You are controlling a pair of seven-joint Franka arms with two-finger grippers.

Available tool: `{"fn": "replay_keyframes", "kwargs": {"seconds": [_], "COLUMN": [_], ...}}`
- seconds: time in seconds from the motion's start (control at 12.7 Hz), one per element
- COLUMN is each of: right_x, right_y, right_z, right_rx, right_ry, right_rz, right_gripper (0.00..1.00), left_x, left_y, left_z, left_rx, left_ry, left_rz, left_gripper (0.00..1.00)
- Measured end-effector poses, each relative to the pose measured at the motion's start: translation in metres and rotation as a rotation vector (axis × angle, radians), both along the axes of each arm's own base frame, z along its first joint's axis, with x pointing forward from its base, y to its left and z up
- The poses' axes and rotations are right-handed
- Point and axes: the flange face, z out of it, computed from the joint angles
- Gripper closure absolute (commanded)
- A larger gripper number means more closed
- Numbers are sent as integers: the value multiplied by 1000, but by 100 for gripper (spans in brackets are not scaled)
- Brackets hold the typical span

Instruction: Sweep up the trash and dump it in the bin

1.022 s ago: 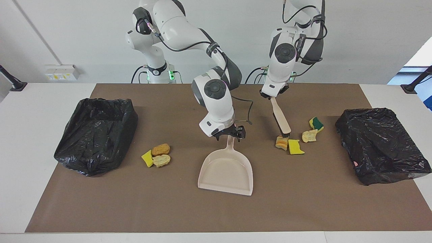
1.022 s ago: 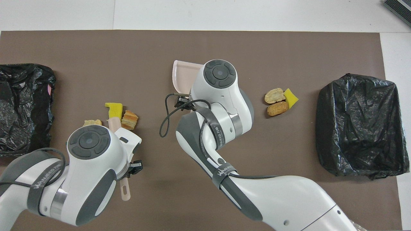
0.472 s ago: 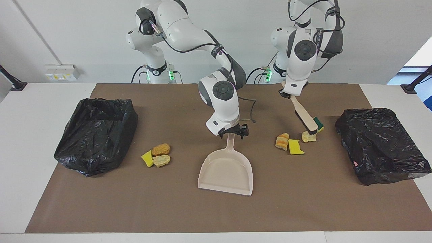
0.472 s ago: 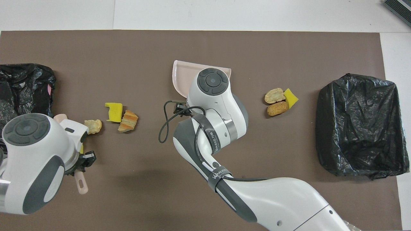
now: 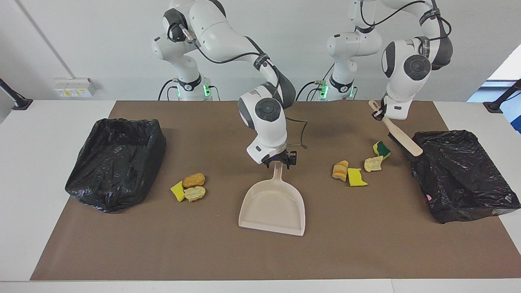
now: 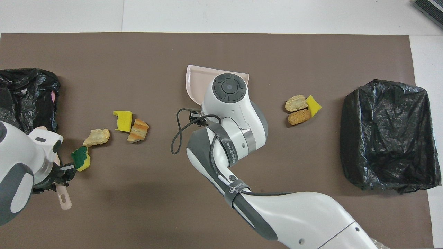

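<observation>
My right gripper sits down on the end of the handle of the beige dustpan, which lies flat mid-table. My left gripper is shut on a brush, held tilted in the air with its head over the edge of the black bin at the left arm's end. Beside that bin lies trash: a green-yellow sponge, a pale lump, a yellow sponge and an orange bread piece. Three more scraps lie toward the right arm's end.
A second black-bagged bin stands at the right arm's end, past the three scraps. A brown mat covers the table. From above, the right arm hides most of the dustpan.
My left arm has swung the brush away from the bread and yellow sponge toward its own end, up over the bin's edge, uncovering the green sponge. The right gripper stayed at the dustpan handle.
</observation>
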Motion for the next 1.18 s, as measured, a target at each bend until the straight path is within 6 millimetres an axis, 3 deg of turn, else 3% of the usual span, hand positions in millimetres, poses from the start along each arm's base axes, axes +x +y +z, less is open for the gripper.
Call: {"fn": "replay_keyframes", "kwargs": {"seconds": [0.39,0.71,1.02,1.18], "right_x": [4,7,2,-4], "right_y": [-6,-13,-44,-68], "right_z": [3,19,50,51], "right_rx": [1,18,-29,-74], "right_ry": [0,-47,-5,36], "right_rz": [-26,164,370,528], "right_gripper": [100,100,100,100], "left_x": [-2,-6,-5,-5], "left_y": [25,23,15,5], "left_z": [-18,-29,-47,-56], "left_rx": [-27,-31,-41,-56], "left_ry": [8,24,62,92], "left_rz": [-22,-41,-85,-151], "left_gripper": [100,100,100,100]}}
